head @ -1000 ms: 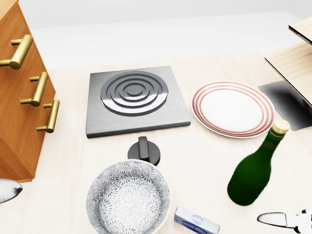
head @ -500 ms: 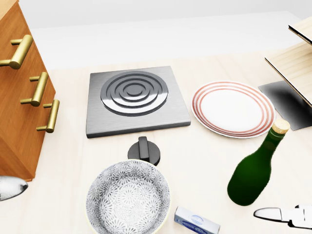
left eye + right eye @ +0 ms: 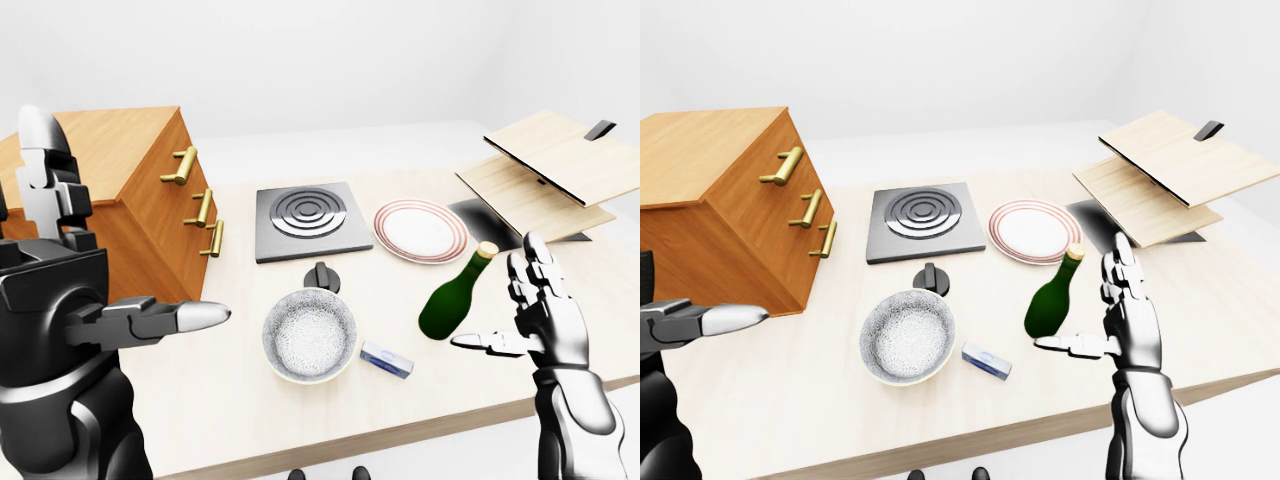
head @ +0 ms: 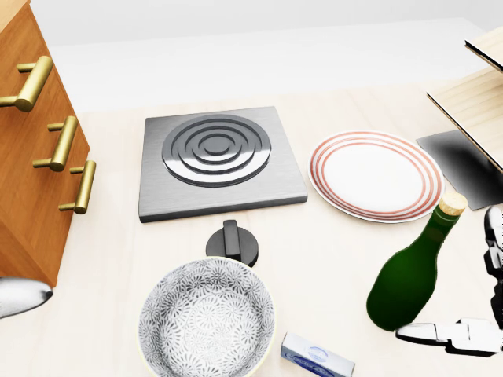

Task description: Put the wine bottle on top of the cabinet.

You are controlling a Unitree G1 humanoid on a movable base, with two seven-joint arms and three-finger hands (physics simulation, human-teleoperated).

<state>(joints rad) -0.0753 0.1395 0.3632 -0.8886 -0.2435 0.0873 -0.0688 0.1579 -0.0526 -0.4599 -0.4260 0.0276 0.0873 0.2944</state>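
Observation:
A green wine bottle (image 4: 409, 277) with a cork stands upright on the pale table, right of the patterned bowl. My right hand (image 3: 1110, 322) is open just to the bottle's right, thumb reaching under its base side, fingers upright and apart from the glass. The wooden cabinet (image 3: 720, 205) with brass handles stands at the table's left; its flat top (image 3: 702, 135) is bare. My left hand (image 3: 125, 300) hovers open near the cabinet's lower corner, one finger pointing right.
Between cabinet and bottle lie a grey hob plate (image 4: 216, 161), a black knob (image 4: 233, 243), a patterned bowl (image 4: 207, 320) and a small blue-white box (image 4: 317, 357). A red-rimmed plate (image 4: 376, 174) lies above the bottle. A wooden two-tier rack (image 3: 1155, 175) stands at the right.
My right hand has risen and moved left toward the bottle; its thumb now reaches the bottle's base. The left fingertip crept slightly right and up. The bottle has not moved.

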